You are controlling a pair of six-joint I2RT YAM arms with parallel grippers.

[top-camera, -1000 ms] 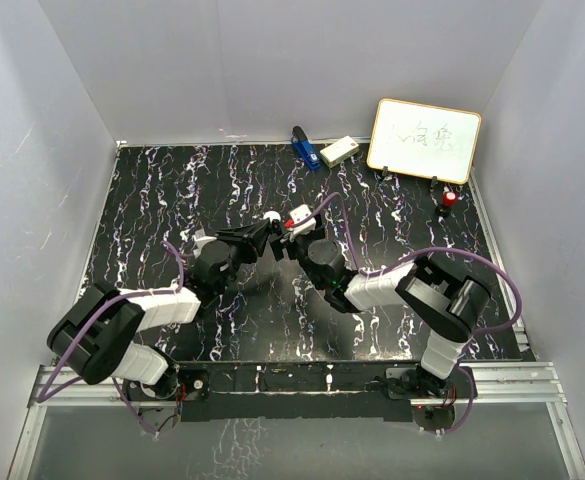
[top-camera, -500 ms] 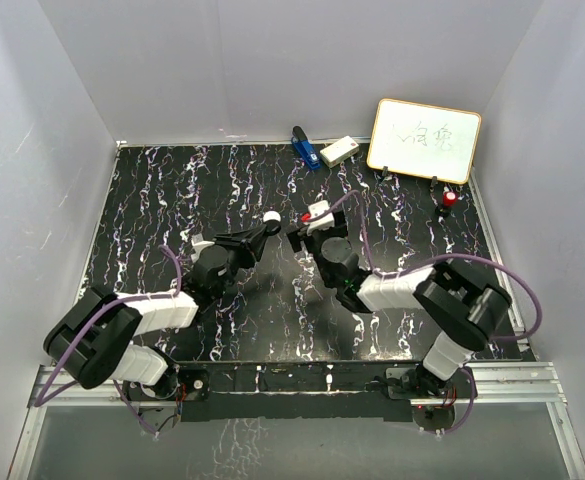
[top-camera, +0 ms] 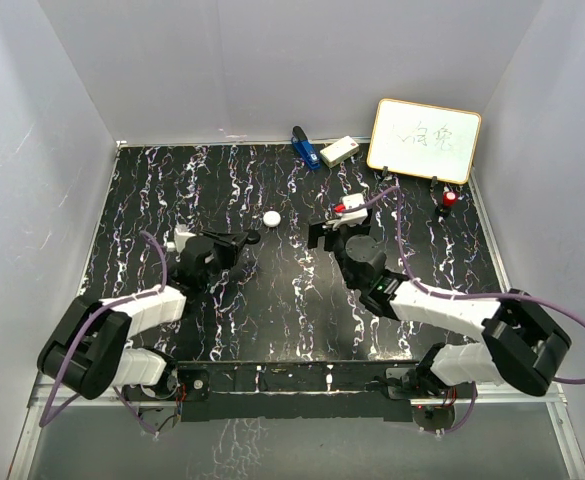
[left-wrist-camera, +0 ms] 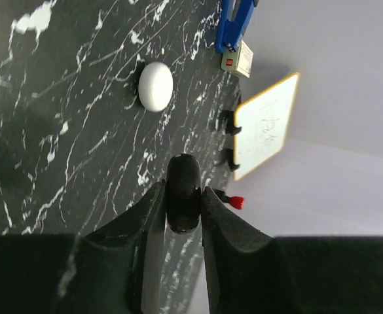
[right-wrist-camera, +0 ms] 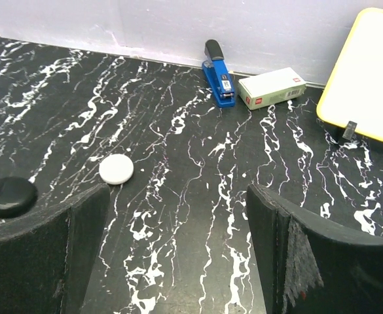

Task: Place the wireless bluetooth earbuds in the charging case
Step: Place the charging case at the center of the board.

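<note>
My left gripper (top-camera: 251, 238) is shut on a small black rounded case (left-wrist-camera: 182, 193), held edge-on between its fingers just above the black marbled table; the case also shows in the right wrist view (right-wrist-camera: 8, 196). A white round puck (top-camera: 271, 217) lies on the table just beyond it, also in the left wrist view (left-wrist-camera: 155, 86) and the right wrist view (right-wrist-camera: 116, 169). My right gripper (top-camera: 322, 234) is wide open and empty (right-wrist-camera: 178, 196), to the right of the puck. No tiny white earbuds show in any view.
A blue stapler (top-camera: 304, 147) and a white box (top-camera: 339, 151) lie at the back wall. A yellow-framed whiteboard (top-camera: 424, 140) stands at the back right, with a red-capped item (top-camera: 449, 200) in front of it. White walls enclose the table.
The two grippers, close together near the puck before, have drawn apart. The left moved left and nearer with the black case; the right swung right. The puck stayed put.
</note>
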